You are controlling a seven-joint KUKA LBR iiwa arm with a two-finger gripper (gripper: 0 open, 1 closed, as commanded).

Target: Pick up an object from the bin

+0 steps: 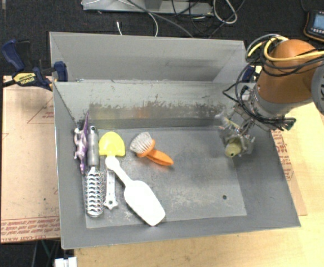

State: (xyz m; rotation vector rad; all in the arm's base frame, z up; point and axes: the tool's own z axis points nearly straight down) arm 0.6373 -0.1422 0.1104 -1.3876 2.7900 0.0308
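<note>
Orange-handled white-bristled brush (151, 151) lay well left of the claw (234, 143), whose grip I could not tell, so approach seemed pending: shift left, then descend.

In the bin (206, 204), a brush (150, 151) lies well left of the gripper (234, 141), with a spatula (135, 196) and a whisk (94, 192) farther left, beside the left wall

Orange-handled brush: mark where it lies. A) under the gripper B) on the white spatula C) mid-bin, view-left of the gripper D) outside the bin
C: the orange-handled brush lies on the bin floor near the middle, apart from the white spatula, with the gripper off to its right in the view.
</note>
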